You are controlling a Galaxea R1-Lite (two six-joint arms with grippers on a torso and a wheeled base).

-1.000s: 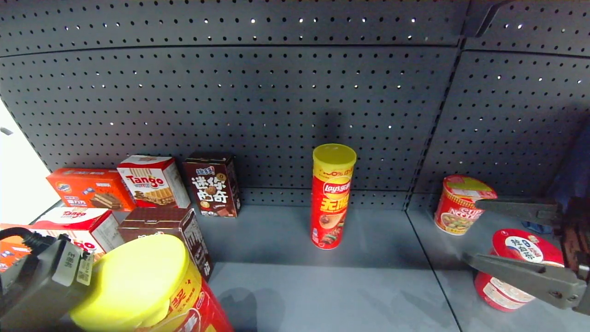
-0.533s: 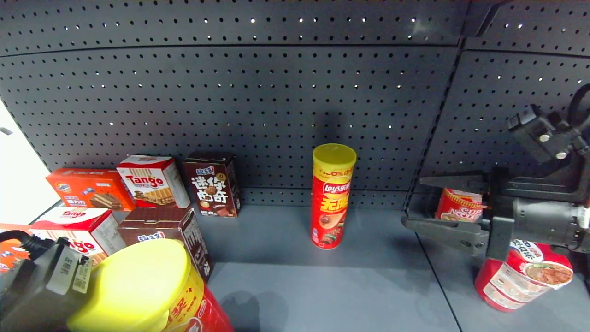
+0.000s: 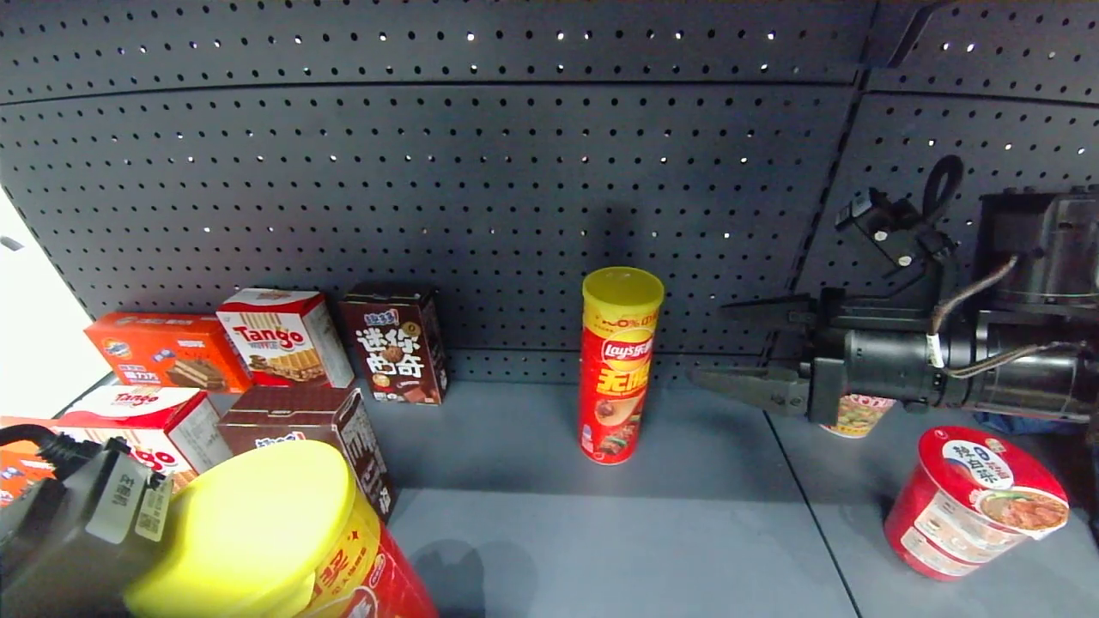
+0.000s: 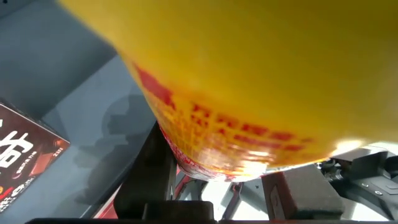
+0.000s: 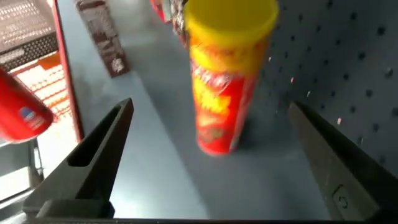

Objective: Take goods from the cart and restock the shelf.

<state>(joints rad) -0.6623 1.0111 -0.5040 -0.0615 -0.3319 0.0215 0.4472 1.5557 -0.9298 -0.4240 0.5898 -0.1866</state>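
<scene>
Pinching a yellow-lidded red chip tube in the left tool. Got the right tool spread wide, just beside a matching upright tube on the grey shelf.

The right gripper has two dark grey tapered fingers on a black cylindrical wrist with a white label band and thin pale cables. It carries a small black camera block with two silver screws and a black cable loop. The left wrist housing is dark grey, with white printed stickers and a black ribbed cable.
</scene>
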